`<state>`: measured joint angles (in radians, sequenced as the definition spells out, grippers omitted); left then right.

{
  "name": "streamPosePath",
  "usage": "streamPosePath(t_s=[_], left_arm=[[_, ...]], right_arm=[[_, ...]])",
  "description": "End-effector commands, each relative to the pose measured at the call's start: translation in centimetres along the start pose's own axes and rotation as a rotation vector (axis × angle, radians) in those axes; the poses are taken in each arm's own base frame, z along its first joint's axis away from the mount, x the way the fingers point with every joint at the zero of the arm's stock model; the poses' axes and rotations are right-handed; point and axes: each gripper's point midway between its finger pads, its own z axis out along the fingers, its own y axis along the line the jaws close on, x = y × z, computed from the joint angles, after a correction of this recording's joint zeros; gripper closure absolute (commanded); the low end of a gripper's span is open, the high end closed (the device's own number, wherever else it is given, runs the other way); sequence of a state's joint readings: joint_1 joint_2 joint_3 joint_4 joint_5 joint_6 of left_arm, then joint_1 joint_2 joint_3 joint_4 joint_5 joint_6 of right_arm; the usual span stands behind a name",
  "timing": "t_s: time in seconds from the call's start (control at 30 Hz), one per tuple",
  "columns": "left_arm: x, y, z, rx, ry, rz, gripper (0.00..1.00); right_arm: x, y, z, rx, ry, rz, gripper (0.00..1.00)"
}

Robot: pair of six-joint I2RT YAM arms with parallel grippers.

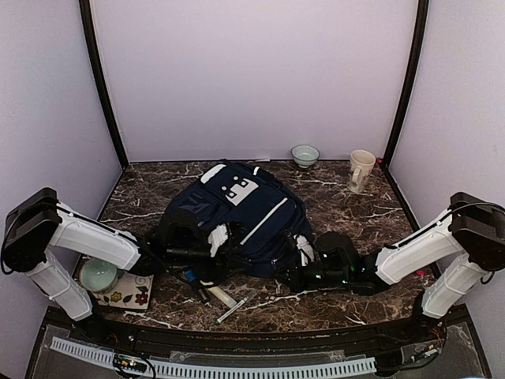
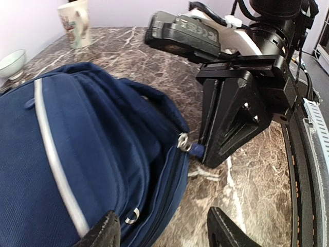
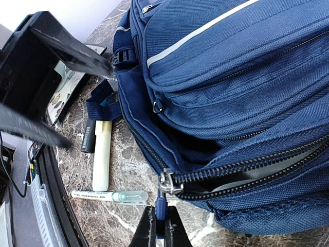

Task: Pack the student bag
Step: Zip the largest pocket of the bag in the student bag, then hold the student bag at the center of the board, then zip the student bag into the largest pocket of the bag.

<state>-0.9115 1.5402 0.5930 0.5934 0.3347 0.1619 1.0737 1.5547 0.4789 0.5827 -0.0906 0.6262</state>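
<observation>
Navy woven student bag [image 1: 237, 213], right pincer [image 3: 160, 226] clamping zipper pull [image 3: 161, 206], left pincer [image 2: 164, 229] open

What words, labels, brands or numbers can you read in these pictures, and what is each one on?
No text can be read for certain.
Mug: coloured print, too blurred to read.
Pen: fine print along the barrel, too small to read.
Black arm casing: raised lettering, too blurred to read.
Backpack: its white patch bears dark squares only, no letters.
</observation>
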Motion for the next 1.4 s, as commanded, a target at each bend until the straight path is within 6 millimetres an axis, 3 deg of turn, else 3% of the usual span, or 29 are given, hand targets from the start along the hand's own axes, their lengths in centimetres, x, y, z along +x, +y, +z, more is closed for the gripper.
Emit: streamPosePath(t_s=[0.0,0.23,0.47,0.7,1.03,1.37], left_arm=[[-0.4,-1.4,2.3,0.089,0.033,0.043,0.41],[0.6,-1.2,4.5,0.100,0.064,0.040,0.54],[1.6,-1.0,5.0,0.088,0.088,0.036,1.00],[2.2,-1.6,4.7,0.097,0.107,0.032,1.00],[2.6,-1.9,3.3,0.084,0.113,0.028,1.00],[3.7,-1.3,1.6,0.001,0.137,-0.026,1.00]], right_arm=[[-1.4,1.5,-0.1,-0.056,-0.048,-0.013,1.00],[-2.0,1.7,-0.5,-0.054,-0.073,-0.014,1.00],[-2.9,0.6,-1.1,-0.012,-0.121,0.015,1.00],[-4.8,-2.5,-2.8,0.056,-0.244,0.140,1.00],[-6.1,-5.9,-5.4,0.132,-0.334,0.220,1.00],[-6.7,-7.7,-5.0,0.183,-0.356,0.226,1.00]])
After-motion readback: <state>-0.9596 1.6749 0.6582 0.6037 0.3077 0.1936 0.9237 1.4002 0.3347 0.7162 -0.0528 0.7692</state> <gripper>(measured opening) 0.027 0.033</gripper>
